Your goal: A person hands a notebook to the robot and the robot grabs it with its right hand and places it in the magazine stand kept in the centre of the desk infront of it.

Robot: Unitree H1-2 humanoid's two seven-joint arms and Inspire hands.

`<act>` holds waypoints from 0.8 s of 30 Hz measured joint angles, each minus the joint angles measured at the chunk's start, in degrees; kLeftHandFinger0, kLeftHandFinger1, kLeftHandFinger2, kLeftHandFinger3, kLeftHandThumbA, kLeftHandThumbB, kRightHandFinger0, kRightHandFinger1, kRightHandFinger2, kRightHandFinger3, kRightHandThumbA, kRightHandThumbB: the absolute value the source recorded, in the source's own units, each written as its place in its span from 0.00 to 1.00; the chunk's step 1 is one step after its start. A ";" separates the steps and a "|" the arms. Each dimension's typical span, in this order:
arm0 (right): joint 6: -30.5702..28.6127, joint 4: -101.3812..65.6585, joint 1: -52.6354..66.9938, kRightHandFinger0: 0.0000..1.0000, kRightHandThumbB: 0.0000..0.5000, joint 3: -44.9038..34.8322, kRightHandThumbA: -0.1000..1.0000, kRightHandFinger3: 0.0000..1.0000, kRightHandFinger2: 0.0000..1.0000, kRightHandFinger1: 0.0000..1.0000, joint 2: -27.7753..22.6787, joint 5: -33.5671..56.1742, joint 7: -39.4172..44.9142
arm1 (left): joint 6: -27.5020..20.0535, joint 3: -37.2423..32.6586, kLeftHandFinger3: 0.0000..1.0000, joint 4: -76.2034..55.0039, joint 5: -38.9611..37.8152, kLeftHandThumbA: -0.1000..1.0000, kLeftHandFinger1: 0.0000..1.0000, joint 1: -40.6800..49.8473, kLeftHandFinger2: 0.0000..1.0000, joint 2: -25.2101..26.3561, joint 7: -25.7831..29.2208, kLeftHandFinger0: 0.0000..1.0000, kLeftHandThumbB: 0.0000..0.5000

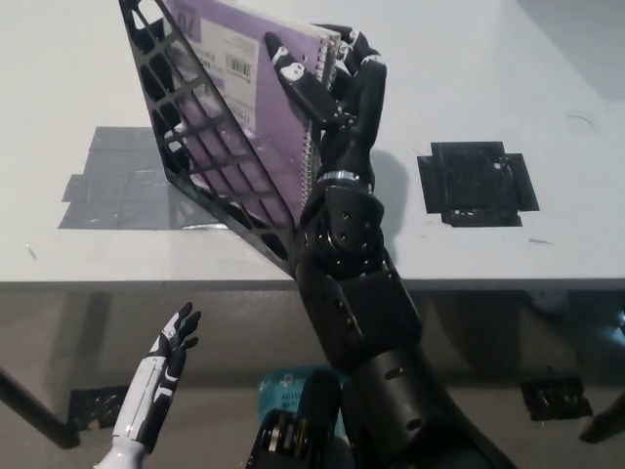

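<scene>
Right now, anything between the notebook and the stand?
Nothing visible. The purple notebook already sits inside the black stand, leaning on its lattice wall. The right hand is on the notebook's spiral edge. The left hand rests open below the desk.

The black right arm rises from the bottom middle, forearm leaning up-left, wrist bent slightly right. Its black right hand (337, 83) sits near the top centre — fingers curled, one white-tipped finger (298, 80) stretched up-left. The white left hand (166, 366) rests low at the lower left — fingers spread, holding nothing.
</scene>
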 measured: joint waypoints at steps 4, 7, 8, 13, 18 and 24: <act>-0.91 1.08 0.08 1.00 0.74 2.40 1.00 1.00 1.00 1.00 -1.00 -0.02 3.88 | 0.00 -0.01 1.00 -0.45 -0.01 1.00 1.00 0.03 1.00 0.03 -0.01 0.97 1.00; -1.38 1.09 0.39 1.00 0.79 3.74 1.00 1.00 1.00 1.00 -2.02 0.07 6.93 | 0.00 0.00 1.00 -0.67 -0.01 1.00 1.00 0.02 1.00 0.08 -0.01 0.97 1.00; -1.39 0.92 0.50 1.00 0.84 3.95 1.00 1.00 1.00 1.00 -2.26 0.09 7.46 | 0.00 -0.01 1.00 -0.69 0.00 1.00 1.00 0.03 1.00 0.11 0.00 0.97 1.00; -1.30 -3.63 2.63 1.00 0.84 5.29 1.00 1.00 1.00 1.00 -4.30 0.10 11.45 | 0.00 -0.11 1.00 -0.74 0.25 1.00 1.00 0.00 1.00 0.45 0.02 0.97 1.00; 0.81 -11.71 5.94 1.00 0.94 6.08 1.00 1.00 1.00 1.00 -6.31 0.14 14.62 | 0.00 -0.33 1.00 -0.70 0.42 1.00 1.00 -0.04 1.00 0.69 0.01 0.96 1.00; 3.96 -23.24 8.82 1.00 0.92 6.35 1.00 1.00 1.00 1.00 -9.02 0.08 16.09 | 0.04 -0.35 1.00 -0.54 0.43 1.00 1.00 -0.03 1.00 0.69 0.01 0.98 1.00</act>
